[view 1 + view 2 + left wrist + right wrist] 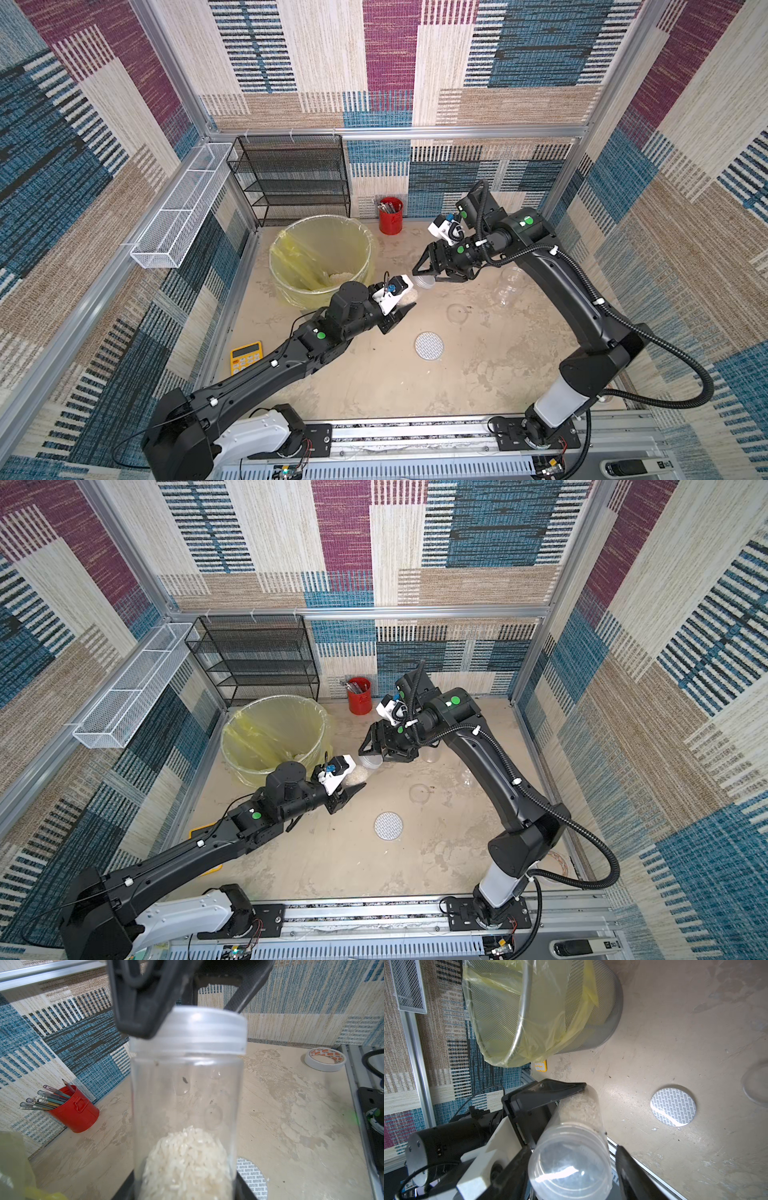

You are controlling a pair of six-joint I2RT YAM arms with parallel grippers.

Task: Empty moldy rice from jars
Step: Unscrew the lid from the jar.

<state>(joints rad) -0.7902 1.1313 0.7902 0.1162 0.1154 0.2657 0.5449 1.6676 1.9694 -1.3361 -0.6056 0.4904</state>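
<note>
Above mid-worktop (374,374), just beside the bin (272,259), the left gripper (405,301) is clamped on a small jar (187,1095) and holds it clear of the surface. The jar is tilted, with its lid (203,1030) end toward the right gripper (428,276). Moldy rice (187,1163) sits heaped at the jar's bottom end, by the left fingers, and the upper part of the jar is clear. The lid is on.

The right gripper straddles the lid with its jaws apart. In the right wrist view one finger (517,1167) sits at the lid's side and the other shows a gap. It grips nothing.

The bin, with a yellow liner, stands toward the far-left corner. Loose rice (343,276) lies at its bottom.

A second clear jar (509,286) is near the right edge, partly hidden by the right arm. No rice shows in it, and I cannot tell whether it stands or lies.

A loose clear lid (457,313) lies flat between the held jar and the right edge, and a round foil seal (429,345) lies just nearer than it.

A red cup (390,216) of pens stands at the far edge. A yellow calculator (246,357) lies at the left edge, partly under the left arm. A tape roll (324,1059) sits by the near-right corner.
</note>
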